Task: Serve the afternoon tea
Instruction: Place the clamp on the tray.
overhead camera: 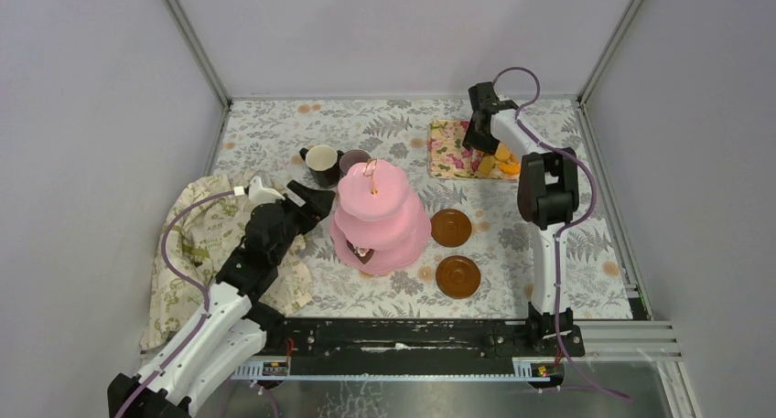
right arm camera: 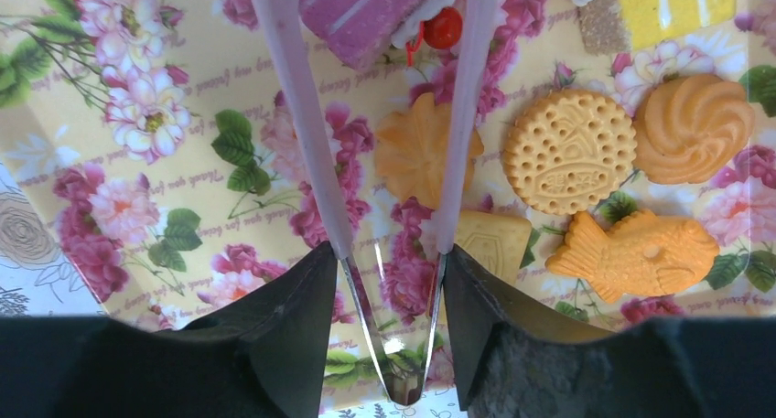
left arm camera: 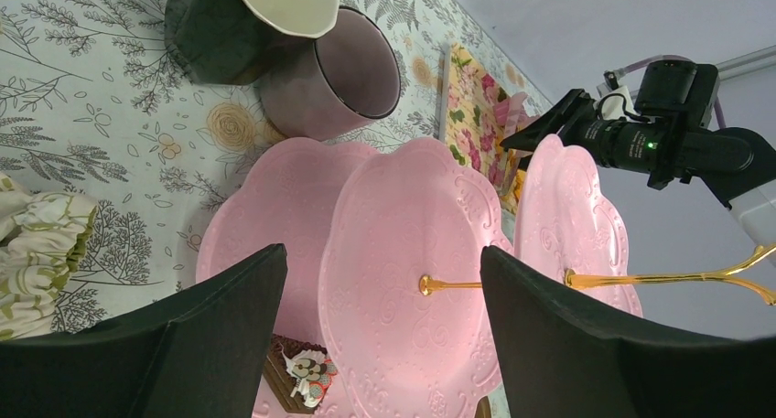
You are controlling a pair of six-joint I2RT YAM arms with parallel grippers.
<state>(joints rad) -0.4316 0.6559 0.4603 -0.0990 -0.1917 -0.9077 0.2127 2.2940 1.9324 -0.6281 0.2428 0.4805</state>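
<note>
The pink three-tier cake stand with its gold handle stands mid-table; a dark chocolate slice lies on its bottom tier, also in the left wrist view. My left gripper is open and empty just left of the stand. My right gripper is over the floral tray, shut on pink-armed metal tongs. The tong arms straddle a pink cake slice with a red cherry; their tips are out of view. Orange biscuits lie on the tray. Two dark mugs stand behind the stand, and two brown saucers lie to its right.
The beige leaf-print cloth lies bunched under my left arm. A fish-shaped biscuit, a swirl biscuit and a yellow cake slice lie on the tray's right part. Grey walls close in the table on three sides.
</note>
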